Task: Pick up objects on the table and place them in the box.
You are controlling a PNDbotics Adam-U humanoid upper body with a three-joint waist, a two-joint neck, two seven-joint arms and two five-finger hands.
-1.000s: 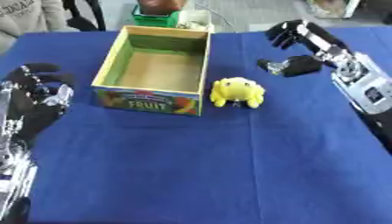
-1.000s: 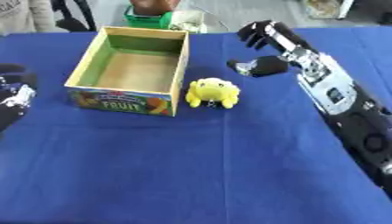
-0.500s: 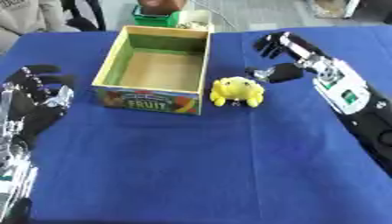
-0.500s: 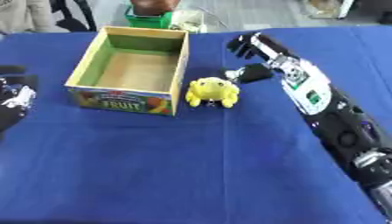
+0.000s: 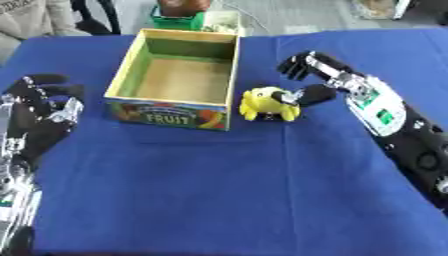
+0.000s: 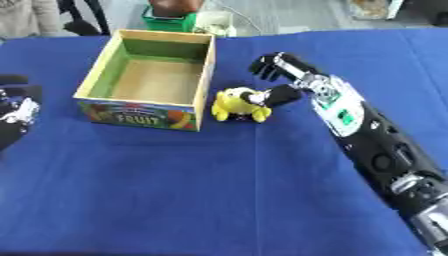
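A small yellow soft toy (image 5: 265, 104) sits on the blue tablecloth just right of the open cardboard fruit box (image 5: 125, 67), which has nothing inside. My right hand (image 5: 325, 76) reaches in from the right with its fingers spread above and behind the toy. Its thumb (image 5: 308, 94) touches the toy's right side, and the hand stays open, not closed round it. My left hand (image 5: 41, 113) rests open at the left edge, fingers level, well away from the box.
Past the table's far edge stands a green container (image 5: 178, 18) holding something brown, with a pale object (image 5: 223, 22) beside it. A seated person (image 5: 33, 17) shows at the far left corner. Blue cloth (image 5: 227, 190) covers the whole near half.
My right hand has moved left and down from the far right towards the yellow toy, and its thumb now meets the toy. The toy, the box and my left hand have stayed put.
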